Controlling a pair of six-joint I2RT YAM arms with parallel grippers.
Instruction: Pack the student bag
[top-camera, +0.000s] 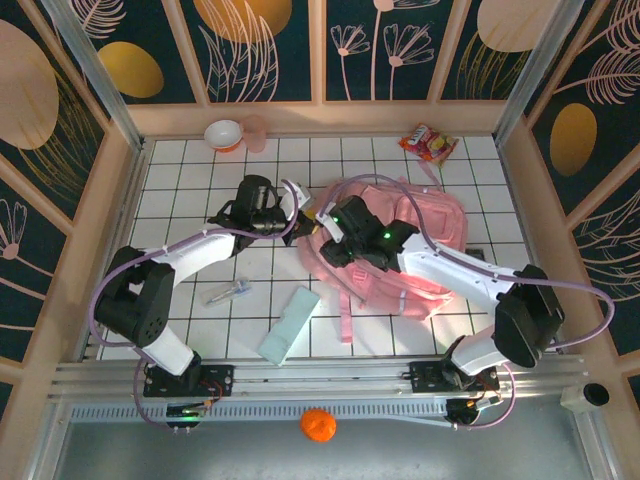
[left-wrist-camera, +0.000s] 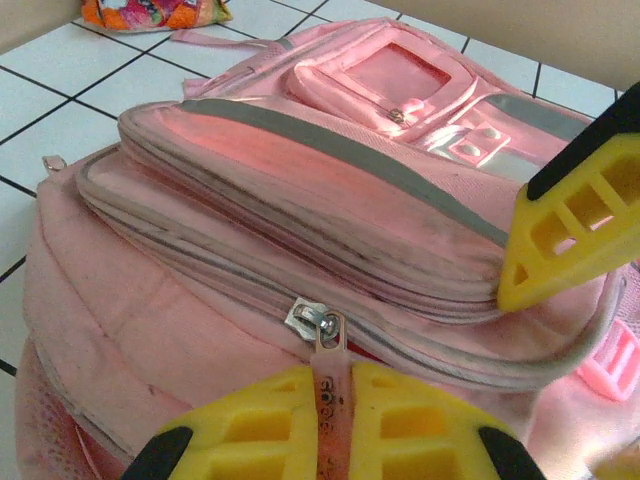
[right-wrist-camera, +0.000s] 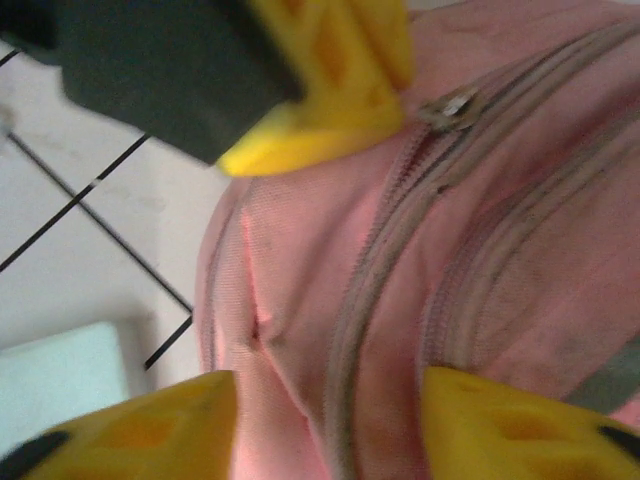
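While the student bag (top-camera: 410, 250) is lying flat on the white tiled table (top-camera: 190, 180), both grippers are meeting at its left end

The left gripper (left-wrist-camera: 330, 400) is pinching the bag's zipper pull (left-wrist-camera: 329, 335) between its closed yellow fingers (left-wrist-camera: 250, 420), the bag stretching away right in front of it; the right gripper (right-wrist-camera: 328, 395) is hanging just beside it with jaws standing apart, pink fabric and zipper tracks lying in the gap below, nothing being held
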